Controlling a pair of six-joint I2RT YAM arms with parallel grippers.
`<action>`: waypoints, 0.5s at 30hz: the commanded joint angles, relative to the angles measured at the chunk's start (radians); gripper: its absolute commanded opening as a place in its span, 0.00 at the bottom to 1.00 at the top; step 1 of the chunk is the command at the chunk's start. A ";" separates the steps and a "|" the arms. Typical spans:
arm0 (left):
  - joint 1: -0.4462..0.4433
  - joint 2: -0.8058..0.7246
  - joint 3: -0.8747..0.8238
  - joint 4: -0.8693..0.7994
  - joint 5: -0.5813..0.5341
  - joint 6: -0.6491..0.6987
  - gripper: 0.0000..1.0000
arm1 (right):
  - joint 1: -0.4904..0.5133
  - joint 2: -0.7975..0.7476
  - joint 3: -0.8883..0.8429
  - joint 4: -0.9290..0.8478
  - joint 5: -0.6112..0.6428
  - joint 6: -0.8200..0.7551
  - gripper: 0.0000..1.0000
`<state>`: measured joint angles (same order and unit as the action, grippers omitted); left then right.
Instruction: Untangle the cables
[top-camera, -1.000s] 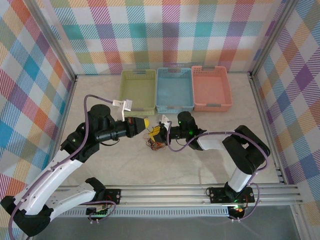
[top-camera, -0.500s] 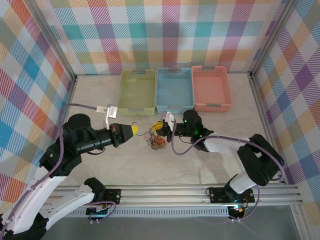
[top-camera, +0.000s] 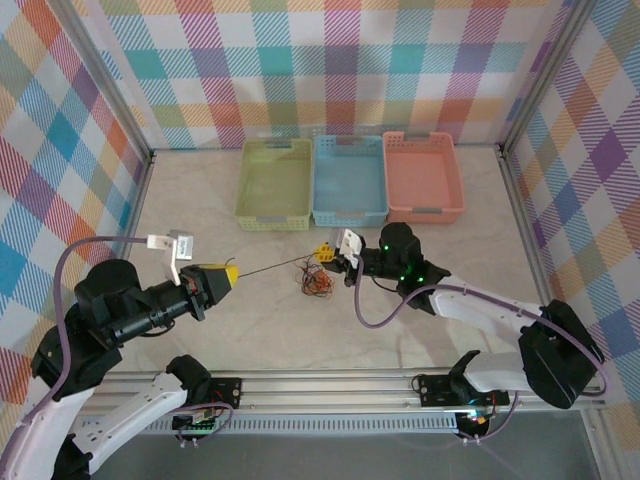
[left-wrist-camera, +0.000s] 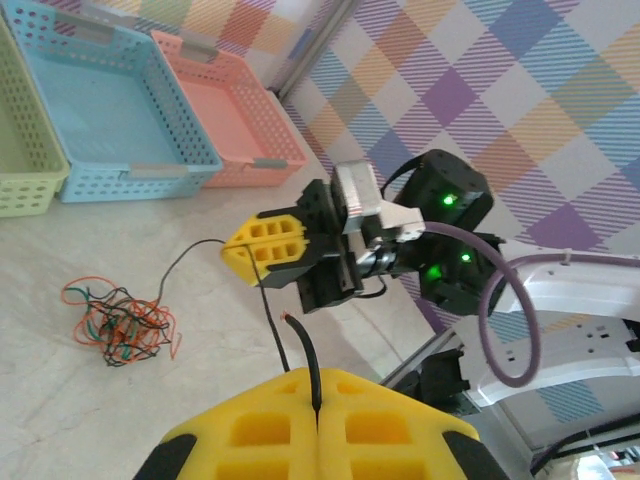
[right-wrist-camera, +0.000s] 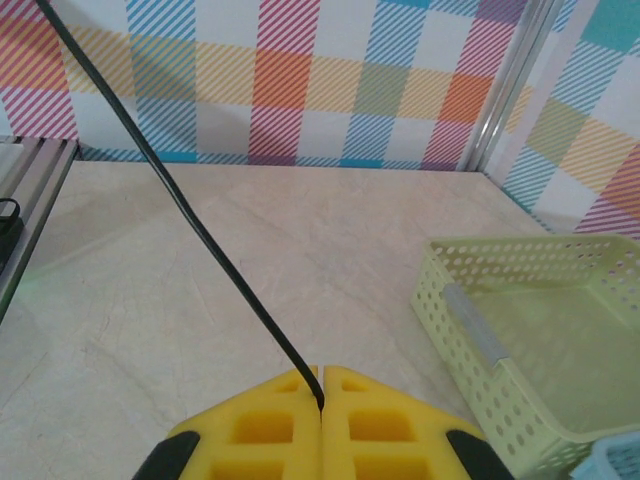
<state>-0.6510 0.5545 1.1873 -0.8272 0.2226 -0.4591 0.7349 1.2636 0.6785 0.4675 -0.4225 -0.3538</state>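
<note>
"Pale counter; where are the cables?"
"Tangled just beside the right tool. One black cable runs taut from its pinch to the left tool's pinch."

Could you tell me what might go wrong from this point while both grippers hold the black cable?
The black cable runs straight between the shut left gripper and right gripper. Pulling them further apart could slip it out of a grip or strain it. A thin strand curls from the right gripper towards the tangle on the table, so more pull may drag or tighten that bundle.
</note>
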 joint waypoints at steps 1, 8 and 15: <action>-0.001 -0.034 0.060 -0.015 -0.028 0.054 0.00 | -0.011 -0.058 -0.018 -0.115 0.078 -0.023 0.00; -0.001 -0.031 0.074 -0.052 -0.081 0.099 0.00 | -0.011 -0.173 0.061 -0.290 -0.061 -0.009 0.00; -0.001 0.015 0.106 0.008 0.045 0.156 0.00 | -0.011 -0.162 0.042 -0.329 -0.124 -0.027 0.42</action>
<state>-0.6510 0.5476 1.2442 -0.8806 0.2096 -0.3500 0.7315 1.0870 0.7277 0.1852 -0.5076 -0.3618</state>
